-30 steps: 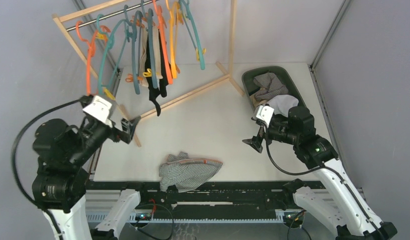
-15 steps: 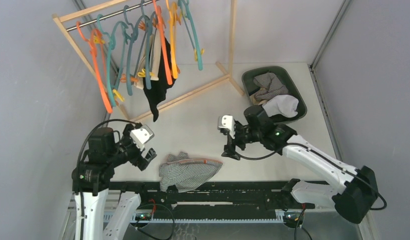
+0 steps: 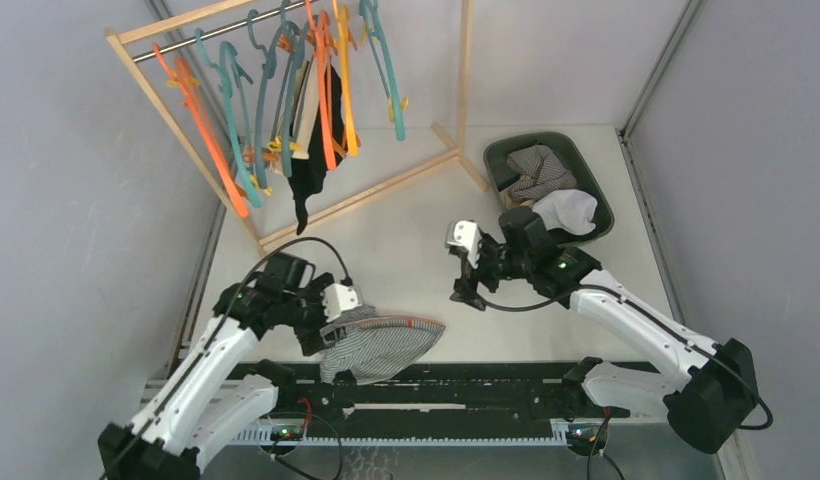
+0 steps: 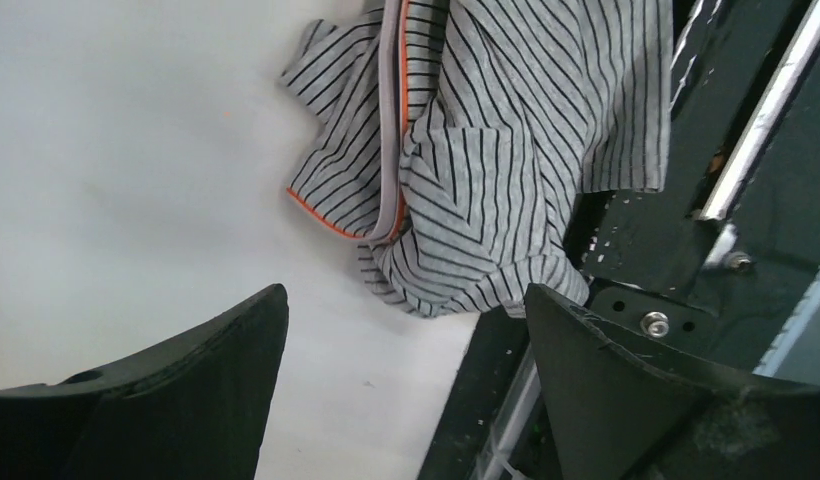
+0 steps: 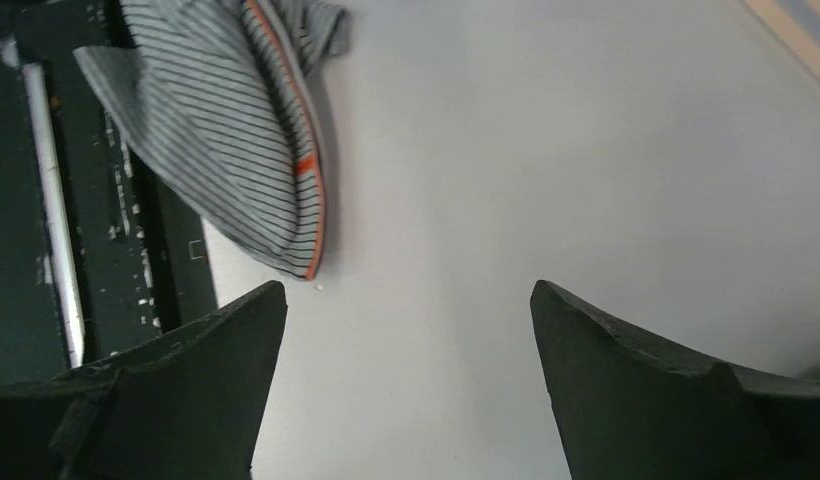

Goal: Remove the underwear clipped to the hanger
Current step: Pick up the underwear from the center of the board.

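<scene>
Black underwear (image 3: 308, 172) hangs clipped among teal and orange hangers (image 3: 286, 90) on the wooden rack (image 3: 176, 110) at the back left, with a pale piece (image 3: 304, 100) beside it. My left gripper (image 3: 314, 343) is far from the rack, low at the table's front edge. It stands open (image 4: 404, 300) just left of a grey striped cloth with orange trim (image 4: 486, 150). My right gripper (image 3: 465, 292) hovers open (image 5: 406, 290) over bare table at mid right, holding nothing. The striped cloth (image 5: 226, 130) lies to its front left.
A dark green basket (image 3: 598, 190) at the back right holds a checked cloth (image 3: 536, 170) and a white piece (image 3: 568, 208). The black rail (image 3: 466, 385) runs along the table's near edge. The rack's wooden foot (image 3: 376, 190) crosses the table diagonally.
The left arm has dropped from beside the rack to the front edge by the striped cloth. The right arm has swung from the basket toward mid table. The hangers have swung.
</scene>
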You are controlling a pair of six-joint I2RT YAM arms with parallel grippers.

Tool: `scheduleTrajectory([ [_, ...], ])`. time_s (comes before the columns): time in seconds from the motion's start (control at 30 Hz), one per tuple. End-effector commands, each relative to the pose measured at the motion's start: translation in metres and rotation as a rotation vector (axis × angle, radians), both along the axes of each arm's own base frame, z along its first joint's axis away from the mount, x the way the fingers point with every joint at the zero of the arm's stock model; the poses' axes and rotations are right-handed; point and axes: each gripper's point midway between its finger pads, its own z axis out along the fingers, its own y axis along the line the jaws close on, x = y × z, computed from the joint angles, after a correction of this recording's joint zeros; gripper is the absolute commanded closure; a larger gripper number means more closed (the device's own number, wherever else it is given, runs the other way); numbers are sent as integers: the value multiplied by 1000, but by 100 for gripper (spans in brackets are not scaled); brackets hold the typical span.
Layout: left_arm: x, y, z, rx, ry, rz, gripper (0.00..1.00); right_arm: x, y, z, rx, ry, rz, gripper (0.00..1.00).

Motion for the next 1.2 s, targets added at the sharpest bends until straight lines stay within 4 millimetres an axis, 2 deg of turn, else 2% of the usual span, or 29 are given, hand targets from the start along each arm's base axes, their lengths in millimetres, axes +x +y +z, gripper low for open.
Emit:
scheduleTrajectory([
  [0.0, 24, -16, -17, 60, -67, -77, 9, 17, -16, 32, 101, -56, -71, 9],
  [0.17, 22, -40, -43, 114, -31, -187, 10, 25, -42, 53, 172, -96, -151, 9],
  [0.3, 18, -51, -63, 150, 4, -237, 21, 29, -61, 70, 220, -143, -208, 9],
  [0.4, 20, -57, -70, 165, 16, -248, 35, 28, -70, 80, 259, -158, -234, 9],
  [0.5, 19, -64, -68, 143, 18, -260, 49, 26, -75, 83, 281, -172, -245, 9],
  [0.63, 20, -69, -56, 103, -11, -263, 81, 25, -78, 85, 301, -172, -251, 10],
  [0.7, 22, -73, -44, 71, -44, -261, 97, 24, -78, 87, 308, -172, -252, 10],
  [0.73, 23, -75, -35, 51, -61, -259, 100, 24, -78, 89, 312, -175, -251, 10],
  [0.87, 31, -84, 12, -34, -162, -236, 100, 21, -76, 92, 331, -168, -242, 10],
  [1.0, 48, -88, 74, -94, -305, -192, 100, 18, -71, 97, 359, -152, -221, 10],
  [1.17, 58, -98, 150, -206, -425, -157, 100, 0, -48, 105, 345, -204, -76, 10],
])
